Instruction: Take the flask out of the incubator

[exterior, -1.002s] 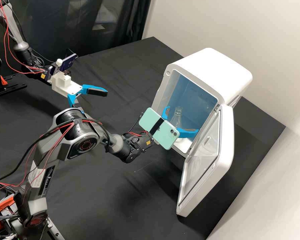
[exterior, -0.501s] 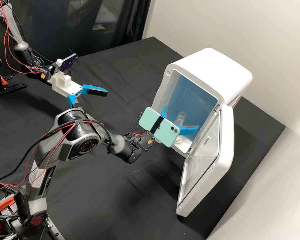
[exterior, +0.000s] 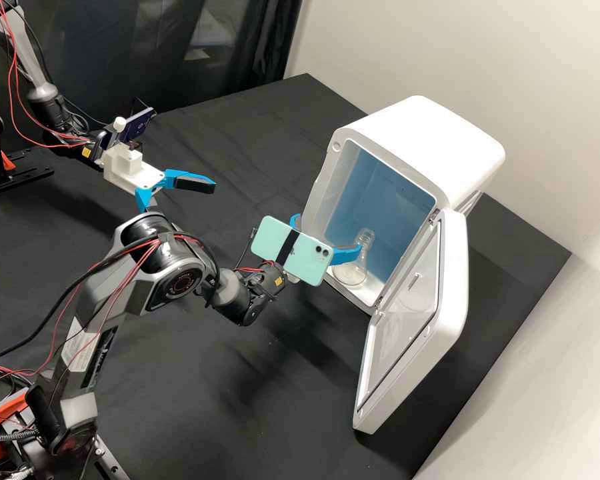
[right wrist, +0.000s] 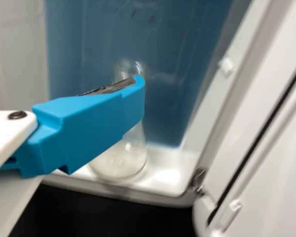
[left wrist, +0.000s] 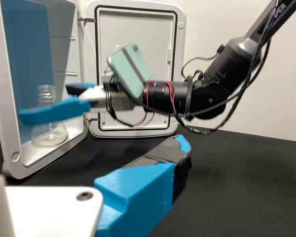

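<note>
A clear glass flask stands upright on the floor of the white incubator, near its front lip, against the blue inner wall. The incubator door hangs wide open. My right gripper, behind the green phone on its wrist, is open at the incubator's mouth. One blue finger ends just short of the flask's neck and holds nothing. The right wrist view has that finger in front of the flask. My left gripper hangs open over the bench, well to the left.
The black bench runs wide in front of the incubator. The open door juts toward the bench's front right edge. The left wrist view shows the right arm stretched across the doorway, with the flask inside.
My right gripper has drawn back out of the incubator, to the left, still open. The flask has stayed on the incubator floor. The left arm has not moved.
</note>
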Available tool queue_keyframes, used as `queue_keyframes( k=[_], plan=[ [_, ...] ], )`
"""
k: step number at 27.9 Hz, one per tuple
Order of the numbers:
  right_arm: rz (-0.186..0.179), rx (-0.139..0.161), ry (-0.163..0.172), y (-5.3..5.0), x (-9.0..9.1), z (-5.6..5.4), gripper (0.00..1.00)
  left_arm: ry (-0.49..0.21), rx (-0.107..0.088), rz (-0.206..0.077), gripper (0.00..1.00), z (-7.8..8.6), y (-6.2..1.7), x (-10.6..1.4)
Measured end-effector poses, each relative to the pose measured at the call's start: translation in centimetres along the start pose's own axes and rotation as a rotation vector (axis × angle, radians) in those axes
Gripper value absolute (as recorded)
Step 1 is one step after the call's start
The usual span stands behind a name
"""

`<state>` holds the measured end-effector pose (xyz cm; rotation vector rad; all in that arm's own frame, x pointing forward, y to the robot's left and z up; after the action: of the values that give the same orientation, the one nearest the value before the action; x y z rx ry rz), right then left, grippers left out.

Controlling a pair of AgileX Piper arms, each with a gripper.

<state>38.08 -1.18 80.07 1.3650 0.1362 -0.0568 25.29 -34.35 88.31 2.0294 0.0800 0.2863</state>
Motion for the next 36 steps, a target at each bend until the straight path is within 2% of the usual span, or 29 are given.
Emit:
queue_keyframes(
  k=[6,13,17,20,22,26,28,31,36],
  plan=[
    [-0.042,-0.019,0.018,-1.6,0.5,-0.5,1.00,0.000,0.001,0.000,1.00,0.0,0.01,0.0],
    [-0.034,-0.021,0.037,-1.9,2.0,-0.9,1.00,-0.007,0.010,-0.006,1.00,-0.2,0.03,-0.1],
    [-0.024,0.001,0.008,-1.8,2.8,-0.9,1.00,-0.006,0.010,-0.005,1.00,-0.2,0.04,-0.1],
    [-0.020,0.008,0.004,-2.0,3.3,-1.0,1.00,-0.006,0.010,-0.005,1.00,-0.2,0.04,-0.1],
    [-0.010,0.004,0.000,-2.0,3.6,-1.1,1.00,-0.010,0.010,-0.007,1.00,-0.1,0.01,-0.1],
    [-0.002,-0.026,-0.023,-2.7,4.0,-1.2,1.00,-0.020,0.012,-0.010,1.00,0.1,-0.07,0.0],
    [-0.002,-0.037,-0.032,-2.9,4.0,-1.0,1.00,-0.019,0.011,-0.013,1.00,0.1,-0.13,0.0],
    [0.007,-0.036,-0.046,-3.2,3.3,-0.3,1.00,-0.016,0.008,-0.024,1.00,0.0,-0.42,0.0],
    [-0.007,-0.027,-0.096,-3.4,1.8,1.3,1.00,-0.025,0.008,-0.029,1.00,0.2,-0.54,0.1]
  ],
)
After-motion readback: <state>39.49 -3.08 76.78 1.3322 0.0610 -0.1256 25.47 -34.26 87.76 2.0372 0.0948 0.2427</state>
